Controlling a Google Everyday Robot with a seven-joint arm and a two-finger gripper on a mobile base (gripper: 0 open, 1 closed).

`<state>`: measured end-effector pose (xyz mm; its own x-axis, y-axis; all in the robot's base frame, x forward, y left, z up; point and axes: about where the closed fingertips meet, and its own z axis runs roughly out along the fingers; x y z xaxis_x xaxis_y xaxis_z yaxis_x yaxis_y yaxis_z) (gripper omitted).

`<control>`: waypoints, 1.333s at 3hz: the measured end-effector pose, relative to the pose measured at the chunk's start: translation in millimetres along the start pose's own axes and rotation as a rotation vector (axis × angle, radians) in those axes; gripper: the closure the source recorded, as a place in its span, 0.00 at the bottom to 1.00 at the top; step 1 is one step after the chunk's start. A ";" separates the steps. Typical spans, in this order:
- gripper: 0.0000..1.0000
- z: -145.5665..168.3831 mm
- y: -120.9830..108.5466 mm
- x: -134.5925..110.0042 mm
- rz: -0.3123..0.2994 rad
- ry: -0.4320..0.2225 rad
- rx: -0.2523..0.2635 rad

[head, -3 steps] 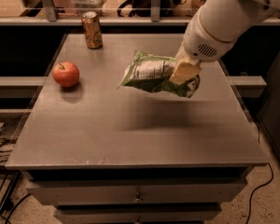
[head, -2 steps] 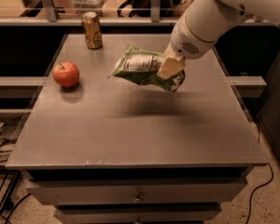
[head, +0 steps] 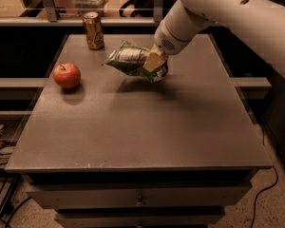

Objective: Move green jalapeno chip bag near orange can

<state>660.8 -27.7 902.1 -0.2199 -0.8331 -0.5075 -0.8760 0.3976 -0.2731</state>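
The green jalapeno chip bag hangs tilted in the air above the far middle of the table, its white label panel facing up. My gripper is shut on the bag's right end, with the white arm reaching in from the upper right. The orange can stands upright near the table's far left edge, a short way left and beyond the bag. The bag's shadow falls on the table just under it.
A red apple sits on the left side of the grey table. A rail and shelving run behind the far edge. Drawers sit under the table front, and cables lie on the floor at both sides.
The gripper has carried the chip bag leftward and farther back, closer to the orange can. The apple and can have not moved.
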 end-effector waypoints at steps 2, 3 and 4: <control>1.00 32.7 -10.8 -17.4 0.010 -0.041 0.007; 1.00 52.4 -33.6 -33.8 0.026 -0.077 0.042; 1.00 65.5 -57.9 -49.2 0.045 -0.086 0.104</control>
<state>750.5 15.5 889.4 -0.2165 -0.7793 -0.5880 -0.8158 0.4753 -0.3296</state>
